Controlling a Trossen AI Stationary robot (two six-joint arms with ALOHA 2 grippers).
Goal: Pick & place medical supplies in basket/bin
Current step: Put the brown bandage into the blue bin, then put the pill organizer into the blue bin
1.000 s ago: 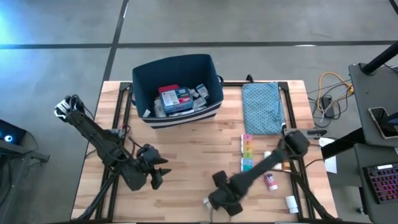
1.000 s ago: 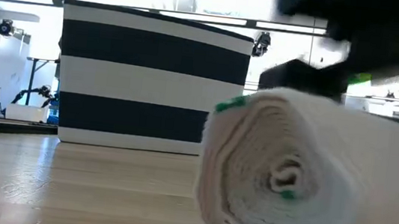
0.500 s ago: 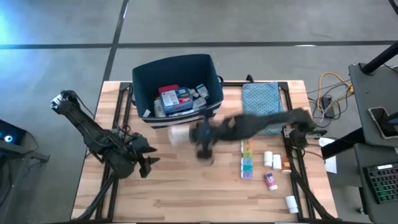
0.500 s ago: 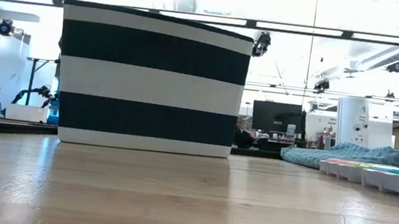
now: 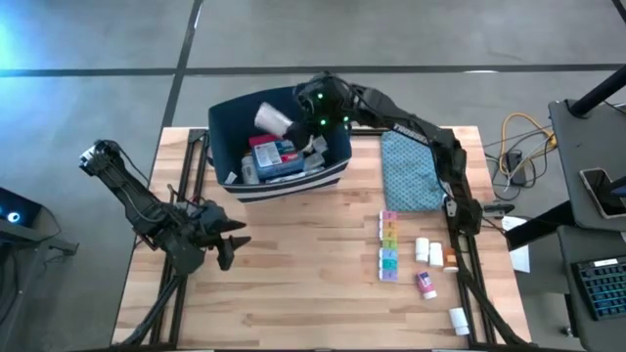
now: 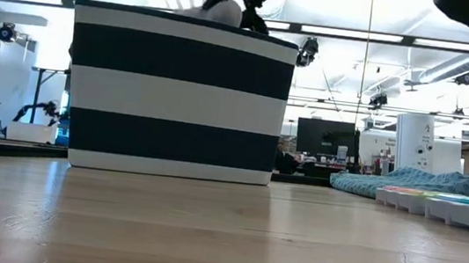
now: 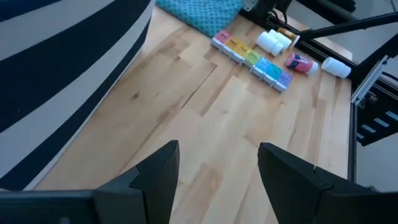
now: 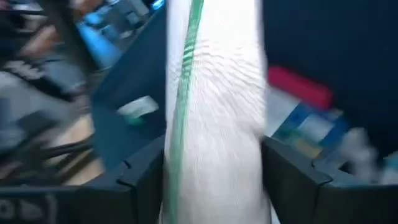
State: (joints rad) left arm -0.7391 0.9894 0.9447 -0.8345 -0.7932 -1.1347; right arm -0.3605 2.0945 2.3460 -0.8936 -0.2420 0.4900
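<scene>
1. High view: the right gripper [image 5: 293,114] hangs over the open top of the navy bin [image 5: 337,127] at the table's [image 5: 293,284] far edge, clamped on a white bandage roll [image 5: 272,119] held above the bin's far-left part. A blue-red flat box [image 5: 277,156] and pale packets lie inside. The left gripper [image 5: 233,249] waits near the table's left edge with its fingers apart; bare wood planks lie open between it and the rainbow pill organizer [image 5: 388,244] toward the right edge. Small white bottles [image 5: 428,251] lie just right of the organizer, and a teal patterned pouch [image 5: 411,168] lies at the far-right corner.

2. Low view: the soft-sided bin shows broad navy and white bands; the roll peeks above its rim, and smooth wood runs clear to the near edge.

3. Left wrist view: the organizer's coloured lids form a row, with bottles beside the black frame rail.

4. Right wrist view: the dark fingers [image 8: 143,171] press both sides of the ribbed, green-edged roll.
</scene>
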